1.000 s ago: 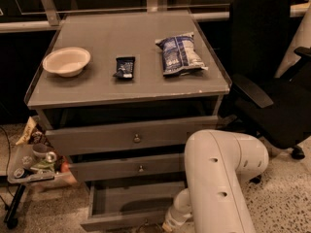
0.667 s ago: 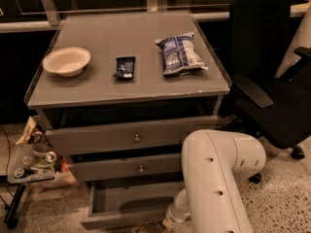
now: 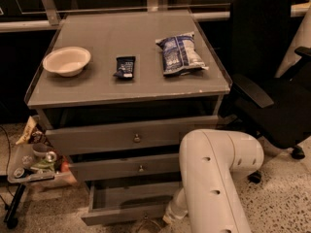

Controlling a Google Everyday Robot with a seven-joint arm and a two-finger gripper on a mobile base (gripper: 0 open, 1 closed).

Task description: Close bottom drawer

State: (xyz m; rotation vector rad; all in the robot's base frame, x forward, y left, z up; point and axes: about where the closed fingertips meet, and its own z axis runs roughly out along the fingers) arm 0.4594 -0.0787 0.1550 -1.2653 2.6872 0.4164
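The bottom drawer (image 3: 127, 214) is a grey shallow tray with a plain flat front. It stands pulled out at the foot of the grey cabinet (image 3: 121, 93), and its inside (image 3: 133, 197) looks empty. My white arm (image 3: 214, 178) bends down in front of the cabinet's right side. My gripper (image 3: 148, 224) is at the picture's bottom edge, right by the drawer's front panel, mostly hidden.
Two knobbed drawers (image 3: 137, 138) (image 3: 141, 169) above sit slightly ajar. On the top lie a white bowl (image 3: 66, 60), a small dark packet (image 3: 125, 66) and a blue chip bag (image 3: 180, 54). A black office chair (image 3: 272, 91) stands right. A cluttered tray on a stand (image 3: 31, 164) is on the left.
My arm has shifted slightly to the left. The bottom drawer stands out slightly less than before.
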